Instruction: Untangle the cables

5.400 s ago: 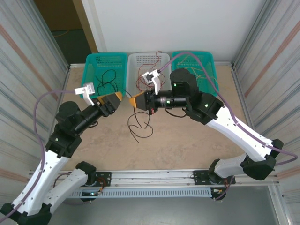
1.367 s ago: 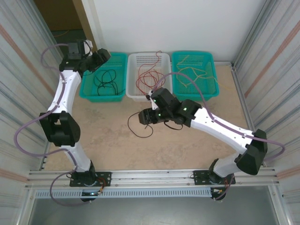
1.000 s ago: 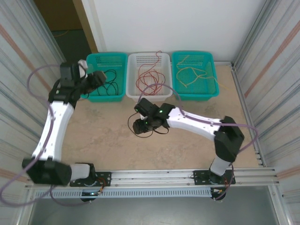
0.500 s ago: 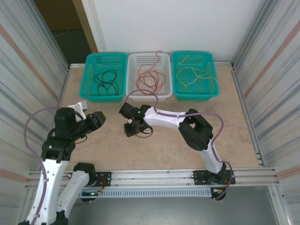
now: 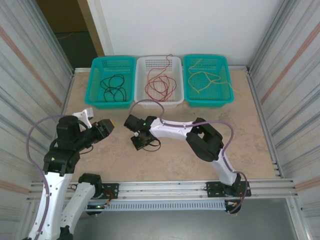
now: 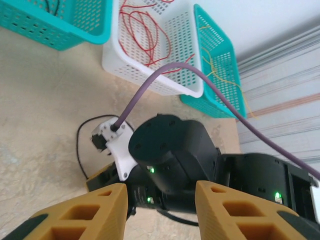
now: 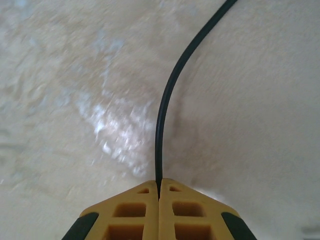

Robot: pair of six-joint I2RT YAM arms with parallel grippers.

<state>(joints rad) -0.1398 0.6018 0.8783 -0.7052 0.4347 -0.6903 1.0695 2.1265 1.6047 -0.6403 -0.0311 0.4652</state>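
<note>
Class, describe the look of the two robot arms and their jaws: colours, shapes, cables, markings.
The left arm and right arm have white links between rounded black joint housings. A lavender cable loops along each. Small green lights glow on the right arm's housings. The jaws are yellow-orange with moulded cut-outs and black bases.

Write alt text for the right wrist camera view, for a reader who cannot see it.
The yellow right pincer is shut on a thin black cable at the bottom of the frame. The cable runs up from it and curves off to the upper right across a mottled beige table.
</note>
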